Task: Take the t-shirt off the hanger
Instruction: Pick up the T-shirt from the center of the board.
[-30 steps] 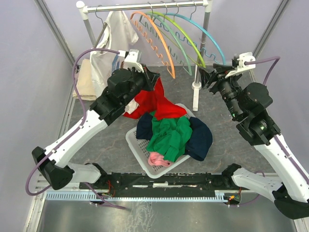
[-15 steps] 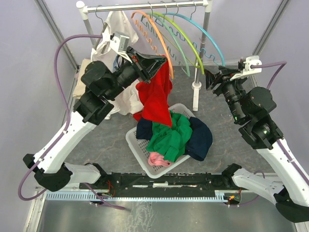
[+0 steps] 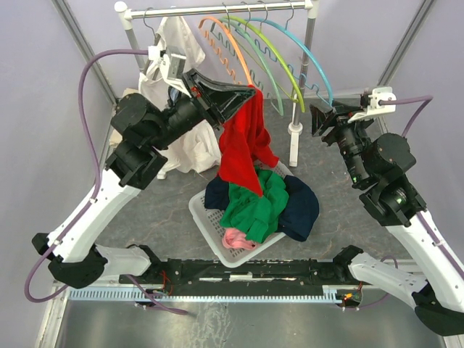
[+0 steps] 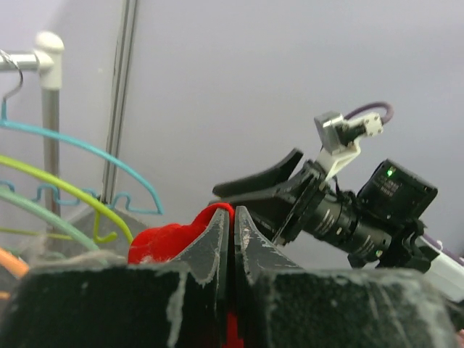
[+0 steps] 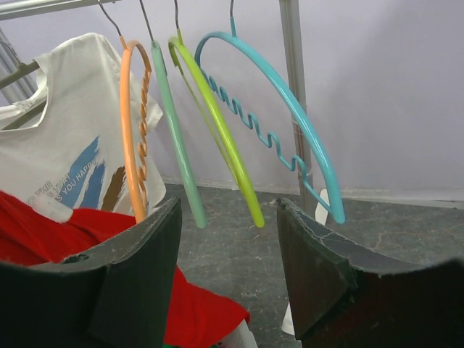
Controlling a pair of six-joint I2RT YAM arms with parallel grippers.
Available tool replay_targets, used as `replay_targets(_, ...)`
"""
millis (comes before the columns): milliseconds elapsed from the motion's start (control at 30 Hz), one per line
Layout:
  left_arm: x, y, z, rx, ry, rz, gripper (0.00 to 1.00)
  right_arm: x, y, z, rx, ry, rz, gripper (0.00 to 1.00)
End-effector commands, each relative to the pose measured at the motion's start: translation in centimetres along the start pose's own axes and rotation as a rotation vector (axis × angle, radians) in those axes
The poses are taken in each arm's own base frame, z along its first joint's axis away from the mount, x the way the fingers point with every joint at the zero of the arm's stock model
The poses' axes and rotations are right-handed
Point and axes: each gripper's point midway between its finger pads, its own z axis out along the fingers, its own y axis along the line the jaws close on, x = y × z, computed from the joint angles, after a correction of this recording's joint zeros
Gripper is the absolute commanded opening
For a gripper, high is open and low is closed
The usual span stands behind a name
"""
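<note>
A white printed t-shirt (image 3: pixel 176 42) hangs on a hanger at the left end of the rail (image 3: pixel 217 9); it also shows in the right wrist view (image 5: pixel 65 130). My left gripper (image 3: pixel 249 91) is raised beside the orange hanger (image 3: pixel 230 45) and is shut on a red t-shirt (image 3: pixel 243 148), which dangles down to the basket. In the left wrist view the jaws (image 4: pixel 232 217) are pressed together with red cloth (image 4: pixel 163 243) between them. My right gripper (image 3: pixel 317 120) stands open and empty near the rack's right pole, facing the hangers (image 5: pixel 228 206).
Bare orange (image 5: pixel 130 130), mint (image 5: pixel 174 145), lime (image 5: pixel 217 130) and blue (image 5: pixel 290 109) hangers hang on the rail. A white basket (image 3: pixel 201 215) below holds green, navy and pink clothes. The right pole's foot (image 3: pixel 294 132) stands behind the basket. Grey walls enclose the table.
My left arm has swung up and back, lifting the red t-shirt off the basket pile to hanger height. The right arm has shifted slightly right.
</note>
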Motion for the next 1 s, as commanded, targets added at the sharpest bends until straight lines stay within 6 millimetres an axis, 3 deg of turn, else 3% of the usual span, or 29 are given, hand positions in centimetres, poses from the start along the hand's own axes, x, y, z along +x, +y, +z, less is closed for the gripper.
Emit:
replay_targets(0, 0.8, -1.3, -1.2, 0.046, 0.004, -0.061, 0.03, -1.3, -0.6, -0.4, 0.027, -0.046, 0.020, 0.63)
replay_targets(400, 14.7, 5.9, -4.6, -0.234, 0.276, -0.152, 0.03, -0.7, -0.7, -0.6, 0.026, -0.036, 0.017, 0.62)
replay_targets(567, 19.6, 10.4, -6.2, -0.445, 0.372, -0.141, 0.09, -0.6, -0.6, -0.5, 0.021, -0.035, 0.015, 0.62)
replay_targets(633, 21.4, 12.1, -6.8, -0.523, 0.409, -0.131, 0.17, -0.5, -0.6, -0.5, 0.022, -0.033, 0.014, 0.62)
replay_targets(767, 25.1, 15.2, -8.2, -0.653, 0.488, -0.106, 0.53, -0.5, -0.7, -0.6, 0.022, -0.032, 0.008, 0.62)
replay_targets(967, 30.0, 18.0, -10.0, -0.768, 0.605, -0.083, 0.80, -0.2, -0.8, -0.5, 0.027, -0.025, -0.004, 0.63)
